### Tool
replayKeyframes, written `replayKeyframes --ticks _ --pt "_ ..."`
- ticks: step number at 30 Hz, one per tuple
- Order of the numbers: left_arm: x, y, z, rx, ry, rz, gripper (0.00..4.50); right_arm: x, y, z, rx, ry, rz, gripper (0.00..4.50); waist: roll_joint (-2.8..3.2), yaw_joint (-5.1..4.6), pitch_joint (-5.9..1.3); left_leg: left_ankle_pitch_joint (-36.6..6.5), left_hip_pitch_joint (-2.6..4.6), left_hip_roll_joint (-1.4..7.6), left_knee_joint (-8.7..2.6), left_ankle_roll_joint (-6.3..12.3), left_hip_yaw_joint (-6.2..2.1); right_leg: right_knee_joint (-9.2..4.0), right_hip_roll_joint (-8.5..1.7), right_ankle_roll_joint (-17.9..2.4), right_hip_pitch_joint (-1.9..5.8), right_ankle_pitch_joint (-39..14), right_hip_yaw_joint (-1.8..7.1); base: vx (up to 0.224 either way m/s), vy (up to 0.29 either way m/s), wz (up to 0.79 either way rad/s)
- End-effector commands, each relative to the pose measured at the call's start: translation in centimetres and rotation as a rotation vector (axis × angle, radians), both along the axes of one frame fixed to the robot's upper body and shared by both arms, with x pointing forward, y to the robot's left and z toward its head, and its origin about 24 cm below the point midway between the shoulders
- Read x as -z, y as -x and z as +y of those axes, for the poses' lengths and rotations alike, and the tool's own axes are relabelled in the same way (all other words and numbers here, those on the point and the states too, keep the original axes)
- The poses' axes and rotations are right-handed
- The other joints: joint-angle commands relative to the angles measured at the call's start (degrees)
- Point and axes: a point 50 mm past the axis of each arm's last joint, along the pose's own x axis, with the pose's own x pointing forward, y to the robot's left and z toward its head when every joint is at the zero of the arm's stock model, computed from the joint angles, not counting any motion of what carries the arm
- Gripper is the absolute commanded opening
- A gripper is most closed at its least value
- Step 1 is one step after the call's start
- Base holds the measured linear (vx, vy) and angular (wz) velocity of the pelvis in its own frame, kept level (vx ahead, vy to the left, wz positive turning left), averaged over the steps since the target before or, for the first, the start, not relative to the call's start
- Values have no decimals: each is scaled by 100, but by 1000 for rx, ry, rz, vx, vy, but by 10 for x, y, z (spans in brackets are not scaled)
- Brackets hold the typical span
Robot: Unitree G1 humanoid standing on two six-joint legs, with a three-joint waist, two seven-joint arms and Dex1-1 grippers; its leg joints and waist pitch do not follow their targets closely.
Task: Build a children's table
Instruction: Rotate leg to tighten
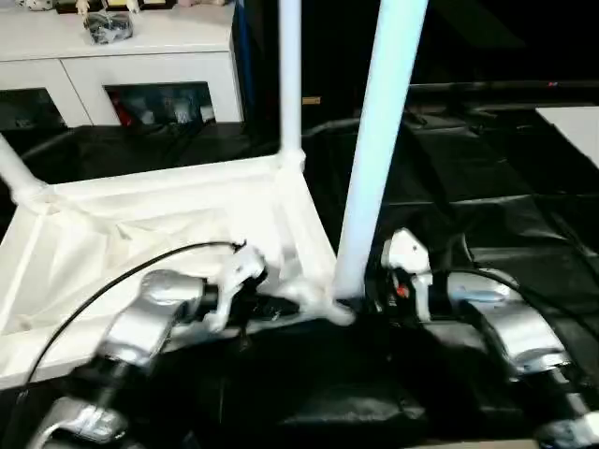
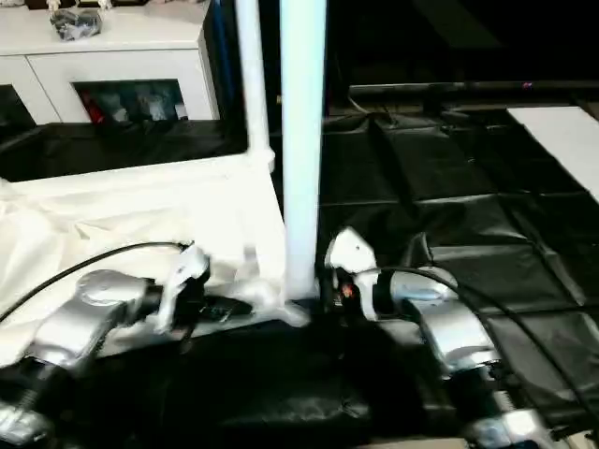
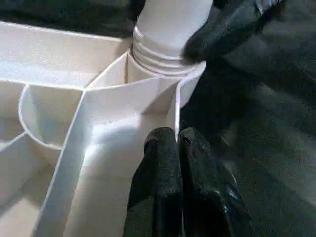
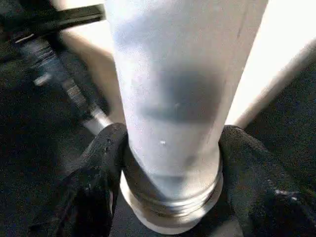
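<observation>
We are viewing the tabletop (image 1: 140, 234) lying upside down on a surface covered in black sheeting (image 1: 468, 187), ribbed underside facing up. We are taking the near corner socket (image 3: 163, 84) as the landmark for all positions.

A white leg (image 1: 379, 140) is standing upright in this socket, its threaded base seated at the socket mouth. The right gripper (image 4: 170, 173) is gripping this leg just above the socket, one black finger (image 4: 98, 168) pressing on each side of the tube.

The left gripper (image 3: 180, 148) is resting on the tabletop rim beside the socket, on the side away from the right gripper. Its two fingers (image 3: 158, 177) are pressed together with no gap, and we are seeing the rim edge running in just at their tips; we cannot tell whether they are pinching it.

A second leg (image 1: 290, 75) is standing upright in the far corner socket, beyond the landmark socket along the same short edge. A third leg (image 1: 17, 170) is rising tilted from the far corner along the long edge.

A white cabinet (image 1: 122, 65) with glass doors is standing well behind the tabletop
</observation>
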Motion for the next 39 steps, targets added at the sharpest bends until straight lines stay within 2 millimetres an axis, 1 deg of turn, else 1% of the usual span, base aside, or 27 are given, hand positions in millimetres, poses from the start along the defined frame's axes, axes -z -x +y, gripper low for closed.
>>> replayKeyframes --ticks 1,4,5,6,7,8,9,10,11,14,15,17,18,19,20,22,23,24,25,26,27,28,31,32,35,38,39 --pt "-11 -15 -13 -114 40 -70 0 17 -3 14 87 19 63 261 -94 -3 -294 -1362 49 184 -409 96 -80 -539 -335 -1030 219 -2220 215 0 0 0" --pt "-12 -18 -18 -135 39 -79 0 20 -7 16 136 23 69 261 -96 -4 -300 -1391 42 187 -419 80 -91 -534 -326 -1012 237 -2127 208 0 0 0" --pt "-14 -24 -28 -181 44 -88 0 23 -13 22 208 27 83 261 -94 -33 -286 -1506 48 182 -431 60 -88 -550 -320 -1015 211 -2149 204 0 0 0" --pt "-14 -24 -28 -181 44 -88 0 23 -13 22 208 27 83 261 -94 -33 -286 -1506 48 182 -431 60 -88 -550 -320 -1015 211 -2149 204 0 0 0" --pt "-17 -30 -49 -226 54 -100 0 27 -24 36 322 49 115 261 -102 -20 -301 -1396 34 190 -418 67 -86 -530 -332 -1047 228 -1980 219 0 0 0" --pt "-18 -31 -56 -234 56 -104 0 28 -28 42 361 64 128 261 -105 -73 -283 -1459 -14 169 -448 18 -113 -525 -328 -1043 249 -2114 190 0 0 0" --pt "-18 -31 -56 -234 56 -104 0 28 -28 42 361 64 128 261 -109 -106 -289 -1471 -36 187 -458 -46 -127 -511 -325 -994 273 -2153 181 0 0 0" --pt "-19 -31 -61 -229 54 -111 0 27 -30 46 370 71 117 261 -108 -83 -300 -1489 3 161 -446 -39 -137 -540 -338 -941 266 -2263 166 0 0 0" --pt "-19 -31 -66 -212 57 -117 0 23 -33 51 364 75 79 261 -112 -77 -309 -1451 42 169 -408 39 -102 -567 -353 -979 219 -2111 215 0 0 0" --pt "-20 -30 -67 -190 58 -121 0 20 -35 53 357 57 67 261 -106 -88 -318 -1339 0 186 -423 111 -105 -510 -329 -1103 255 -1648 198 0 0 0" --pt "-20 -30 -67 -190 58 -121 0 20 -35 53 357 57 67 315 -105 -85 -321 -1335 4 187 -422 119 -104 -503 -329 -1121 257 -1608 196 0 0 0" --pt "-20 -28 -66 -165 60 -124 0 18 -36 54 355 22 72 332 -105 -92 -318 -1373 0 184 -425 143 -102 -508 -336 -1146 262 -1636 196 0 0 0" --pt "-20 -26 -63 -151 62 -124 0 16 -37 52 347 14 70 332 -158 -89 -323 -1341 0 183 -417 164 -95 -509 -336 -1147 261 -1639 198 0 0 0" --pt "-19 -25 -60 -142 59 -124 0 15 -37 50 335 16 64 358 -118 -73 -339 -1251 10 188 -406 188 -96 -488 -350 -1203 258 -1521 209 0 0 0" --pt "-19 -23 -55 -121 53 -127 0 13 -37 46 322 23 53 358 -111 -65 -352 -1083 -5 204 -402 212 -98 -453 -349 -1278 273 -1184 210 0 0 0" --pt "-20 -20 -49 -98 47 -132 0 11 -37 39 312 37 39 373 -109 -71 -340 -1039 -12 218 -406 263 -93 -421 -338 -1388 274 -926 202 0 0 0" --pt "-22 -18 -42 -86 37 -153 0 9 -37 31 307 50 29 373 -99 -69 -349 -1015 -8 218 -402 269 -93 -404 -342 -1430 296 -809 200 0 0 0" --pt "-22 -17 -36 -82 19 -151 0 8 -37 26 307 60 18 387 -94 -73 -344 -992 -18 215 -402 282 -91 -398 -336 -1438 301 -751 200 0 0 0" --pt "-22 -17 -33 -80 5 -148 0 8 -37 23 307 66 10 400 -96 -75 -348 -992 -1 218 -397 292 -81 -395 -336 -1463 292 -704 201 0 0 0" --pt "-22 -16 -30 -81 -13 -152 0 7 -37 21 307 71 5 408 -91 -73 -343 -994 12 212 -390 294 -73 -399 -331 -1481 285 -709 202 0 0 0" --pt "-24 -17 -23 -91 -26 -148 21 7 -37 17 309 78 0 414 -94 -76 -338 -1004 10 208 -392 292 -69 -402 -328 -1483 285 -737 203 0 0 0" --pt "-26 -17 -20 -92 -27 -148 33 7 -37 15 309 80 -1 419 -67 -72 -338 -1021 15 209 -395 270 -72 -395 -330 -1485 289 -765 202 0 0 0" --pt "-32 -16 -14 -83 -29 -145 44 6 -35 11 302 82 -3 441 -73 -61 -320 -1146 36 213 -406 179 -65 -418 -322 -1442 271 -993 205 0 0 0" --pt "-35 -14 -11 -69 -33 -135 65 5 -35 9 301 82 -3 450 -66 -52 -318 -1188 38 218 -415 155 -70 -422 -324 -1427 270 -1067 207 0 0 0" --pt "-42 -15 -4 -73 -59 -149 78 3 -34 5 297 90 -10 450 -75 -46 -305 -1267 39 214 -424 107 -70 -431 -314 -1384 261 -1201 210 0 0 0" --pt "-40 -22 -3 -128 -93 -159 111 3 -34 2 301 93 -11 450 -79 -26 -314 -1210 41 202 -411 99 -63 -432 -305 -1338 264 -1151 211 0 0 0" --pt "-37 -23 -4 -133 -108 -150 111 3 -34 2 300 94 -10 450 -81 -20 -314 -1181 39 197 -409 102 -62 -432 -306 -1334 264 -1137 211 0 0 0"
